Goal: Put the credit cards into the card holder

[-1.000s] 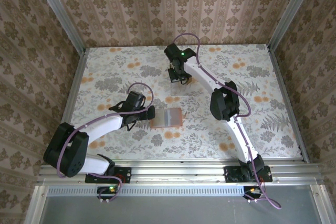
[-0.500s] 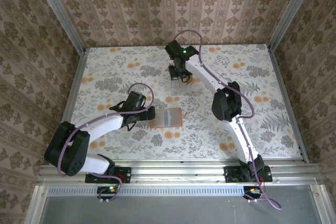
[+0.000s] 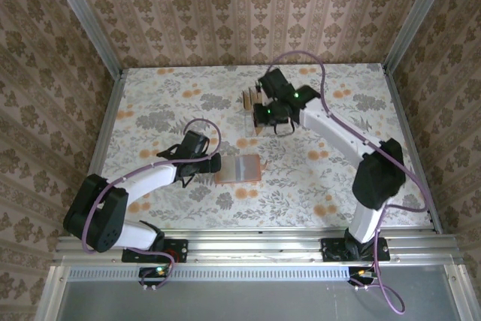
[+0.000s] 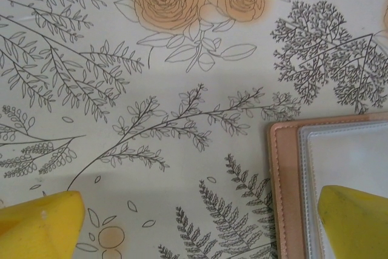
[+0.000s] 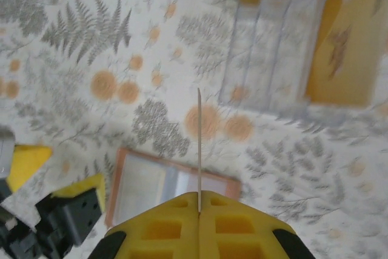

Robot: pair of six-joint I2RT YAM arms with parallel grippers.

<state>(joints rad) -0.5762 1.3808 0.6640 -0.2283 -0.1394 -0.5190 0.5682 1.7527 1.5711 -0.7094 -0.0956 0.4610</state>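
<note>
Right gripper [image 5: 199,201] pinches 1 credit card [image 5: 199,144] by its edge; looks thin, stiff, probably slick. Left gripper [image 4: 200,216] gapes.

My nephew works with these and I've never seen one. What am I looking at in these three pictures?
The machine is a left arm and a right arm, bolted to the near edge of a flower-patterned table. The overhead picture comes from a fixed camera above; the other two come from a camera on each wrist. A reddish-brown card holder lies open mid-table. The left gripper is open, one finger above the holder. The right gripper is shut on a thin credit card, seen edge-on. Farther back stands a clear rack holding more tan cards.
</note>
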